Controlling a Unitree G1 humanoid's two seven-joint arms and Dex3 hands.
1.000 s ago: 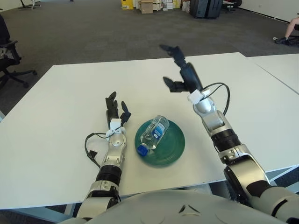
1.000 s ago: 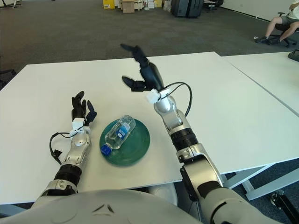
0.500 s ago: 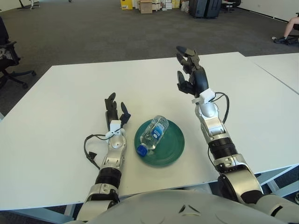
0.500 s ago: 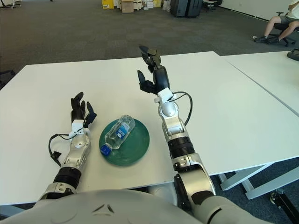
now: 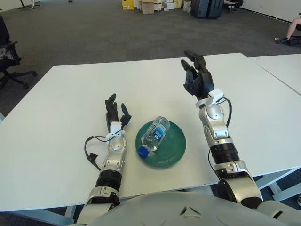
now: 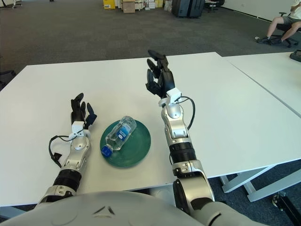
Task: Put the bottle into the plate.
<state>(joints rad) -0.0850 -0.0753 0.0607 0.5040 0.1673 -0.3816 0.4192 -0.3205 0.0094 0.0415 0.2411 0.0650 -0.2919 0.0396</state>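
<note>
A clear plastic bottle [image 5: 155, 134] with a blue cap and blue label lies on its side in the round green plate [image 5: 173, 146] near the table's front edge. My right hand [image 5: 195, 75] is raised above the table, up and to the right of the plate, fingers spread and holding nothing. To the left of the plate shows my left hand [image 5: 114, 111], fingers extended upward, empty and clear of the plate's rim.
The white table [image 5: 70, 103] stretches wide on all sides of the plate. A second white table [image 5: 282, 70] stands at the right. Beyond lie carpet, boxes [image 5: 148, 5], an office chair [image 5: 7, 56] at far left and a seated person [image 6: 282, 23] at far right.
My right hand has drawn back from over the table's far middle toward the right and turned upright. The bottle, plate and left hand have not moved.
</note>
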